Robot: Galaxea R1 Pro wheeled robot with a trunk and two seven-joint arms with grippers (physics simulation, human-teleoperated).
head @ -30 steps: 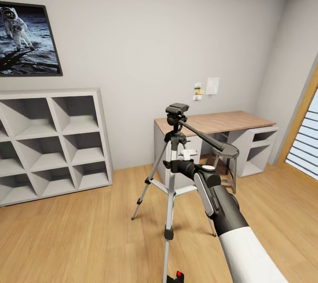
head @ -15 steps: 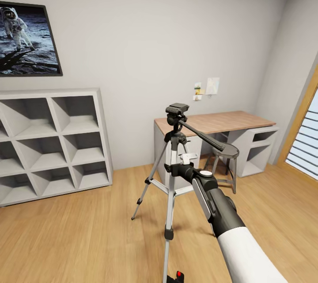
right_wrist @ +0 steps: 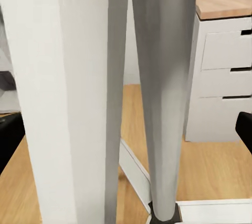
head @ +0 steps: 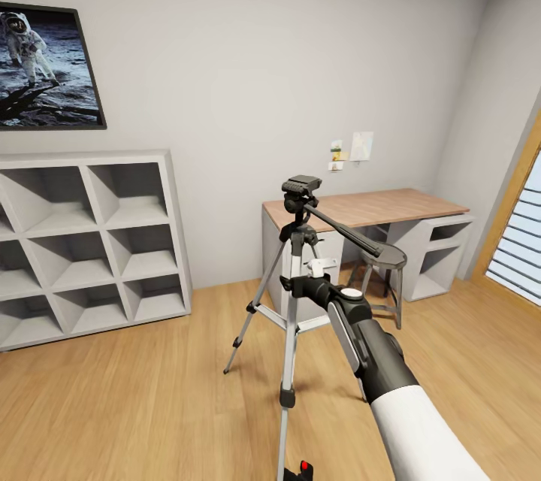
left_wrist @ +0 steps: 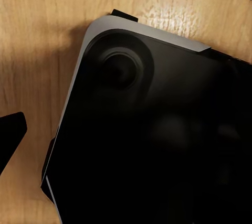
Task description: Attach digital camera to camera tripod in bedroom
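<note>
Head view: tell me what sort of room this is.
Probably a study or bedroom corner in a home: a wood-topped white desk with a stool under it, a white cube shelf, a framed astronaut picture, and plank flooring.

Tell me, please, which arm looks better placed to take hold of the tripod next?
The right, probably. Its gripper is already up against the camera tripod, just below the head, and its wrist view looks closely at the silver legs. The left wrist view faces down at a dark body over the floor.

A dark rounded-corner robot base (left_wrist: 157, 145) with a grey edge covers the wood plank floor (left_wrist: 37, 35); a black fingertip (left_wrist: 9, 135) shows at nine o'clock.
</note>
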